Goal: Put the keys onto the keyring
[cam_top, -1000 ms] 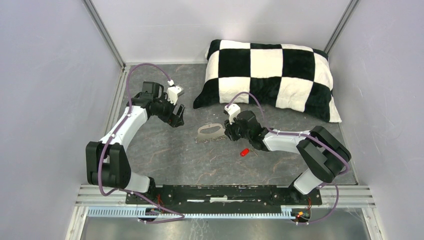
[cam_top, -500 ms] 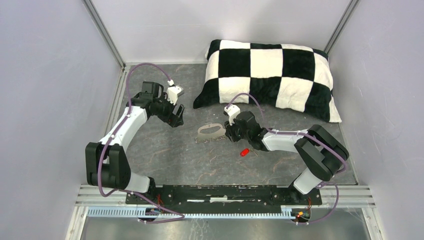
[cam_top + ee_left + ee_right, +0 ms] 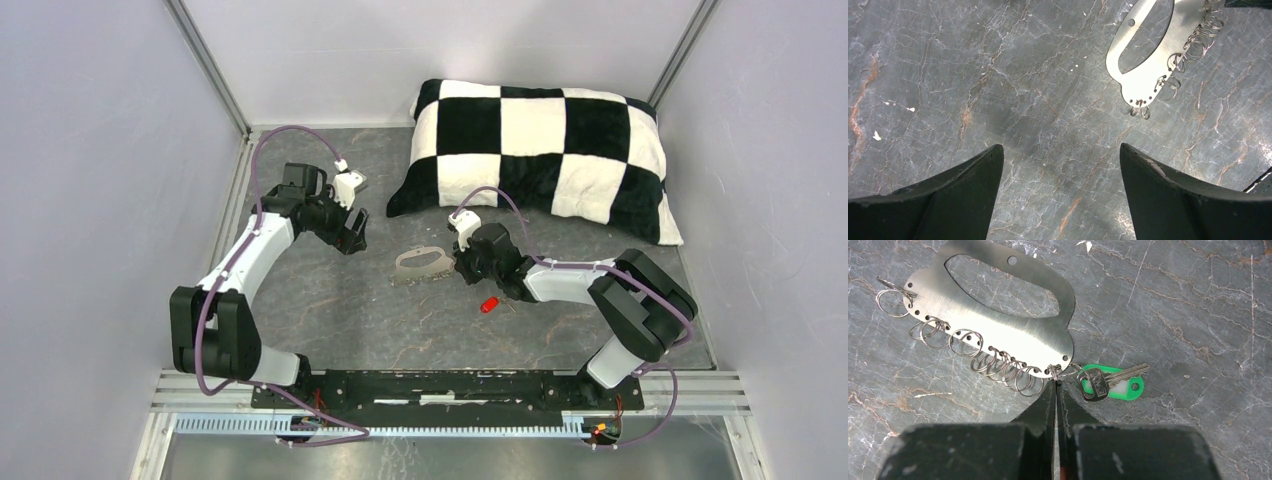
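The keyring (image 3: pixel 998 327) is a flat steel plate with a handle cutout and a row of several small wire rings along one edge. It lies on the grey marbled floor (image 3: pixel 408 262). The green-headed key (image 3: pixel 1113 382) hangs on the end ring, with its tag flat on the floor. My right gripper (image 3: pixel 1056 382) is shut, its tips pinching that end ring (image 3: pixel 1053 371). The red-headed key (image 3: pixel 488 304) lies loose on the floor by the right forearm. My left gripper (image 3: pixel 1060 145) is open and empty, up and to the left of the plate (image 3: pixel 1140 87).
A black-and-white checked pillow (image 3: pixel 540 150) lies at the back right, close behind the right gripper (image 3: pixel 460 262). Grey walls close in the left, back and right sides. The left gripper (image 3: pixel 352 240) hovers near the back left.
My right gripper has shifted slightly toward the plate's end. The left arm and the red key have not moved.
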`<action>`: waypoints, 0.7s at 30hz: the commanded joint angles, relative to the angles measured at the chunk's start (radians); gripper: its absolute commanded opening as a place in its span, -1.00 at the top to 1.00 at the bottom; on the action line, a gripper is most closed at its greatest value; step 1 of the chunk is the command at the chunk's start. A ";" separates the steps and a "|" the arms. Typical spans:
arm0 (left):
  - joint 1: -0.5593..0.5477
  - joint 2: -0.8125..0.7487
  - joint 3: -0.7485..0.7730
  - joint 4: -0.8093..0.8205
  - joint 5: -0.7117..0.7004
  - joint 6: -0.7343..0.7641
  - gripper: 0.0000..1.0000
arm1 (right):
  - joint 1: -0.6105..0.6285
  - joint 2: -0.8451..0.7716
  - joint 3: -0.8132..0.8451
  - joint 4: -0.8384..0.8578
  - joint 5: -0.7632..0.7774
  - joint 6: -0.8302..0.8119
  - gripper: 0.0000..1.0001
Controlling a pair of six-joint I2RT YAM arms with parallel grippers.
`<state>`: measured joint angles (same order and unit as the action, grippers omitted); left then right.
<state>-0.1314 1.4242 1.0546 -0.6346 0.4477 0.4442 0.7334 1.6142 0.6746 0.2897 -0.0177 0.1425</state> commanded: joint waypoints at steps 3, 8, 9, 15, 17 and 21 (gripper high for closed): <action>-0.005 -0.064 0.028 0.001 0.060 0.040 -0.81 | 0.006 -0.032 0.020 0.017 -0.023 -0.022 0.99; -0.015 -0.092 0.075 -0.055 0.171 0.075 -0.78 | 0.023 -0.136 0.086 -0.044 -0.139 -0.077 0.99; -0.016 -0.102 0.086 -0.075 0.206 0.093 -0.77 | 0.029 -0.160 0.103 -0.058 -0.171 -0.091 0.99; -0.030 -0.176 0.188 -0.279 0.437 0.286 -0.85 | 0.109 -0.334 0.217 -0.172 -0.218 -0.189 0.99; -0.057 -0.194 0.238 -0.357 0.460 0.317 -0.87 | 0.144 -0.382 0.247 -0.197 -0.220 -0.210 0.99; -0.145 -0.208 0.380 -0.518 0.450 0.375 -0.86 | 0.220 -0.461 0.295 -0.226 -0.193 -0.245 0.99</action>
<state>-0.2073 1.2537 1.3022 -0.9573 0.8162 0.6937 0.8967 1.2243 0.9066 0.0978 -0.2062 -0.0360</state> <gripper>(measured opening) 0.932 0.011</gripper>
